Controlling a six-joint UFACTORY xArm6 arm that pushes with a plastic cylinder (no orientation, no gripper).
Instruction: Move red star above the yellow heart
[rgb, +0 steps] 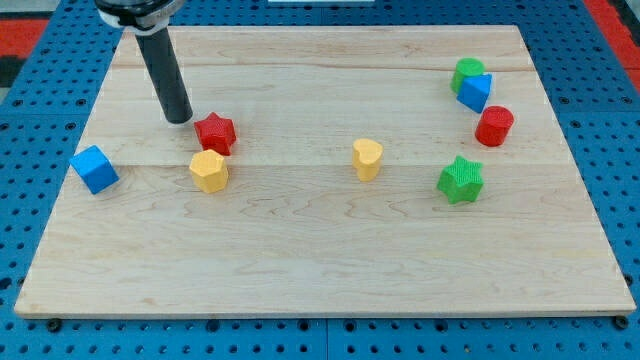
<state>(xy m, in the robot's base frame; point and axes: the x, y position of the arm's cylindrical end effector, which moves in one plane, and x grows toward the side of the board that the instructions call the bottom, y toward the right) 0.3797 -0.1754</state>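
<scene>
My tip (178, 119) is seen on the far left part of the wooden board (300, 270), just left of the red star (214, 132) and slightly farther back; whether it touches the star cannot be told. No jaws are carried by the rod, so nothing is held. The red star is placed just beyond the yellow hexagonal block (209, 170), nearly touching it. The yellow heart (367, 158) lies well to the right of the star, near the board's middle. Because my tip stands on the star's left side and the heart lies to the right, a rightward push, kept slightly far of the heart, is judged to be called for.
</scene>
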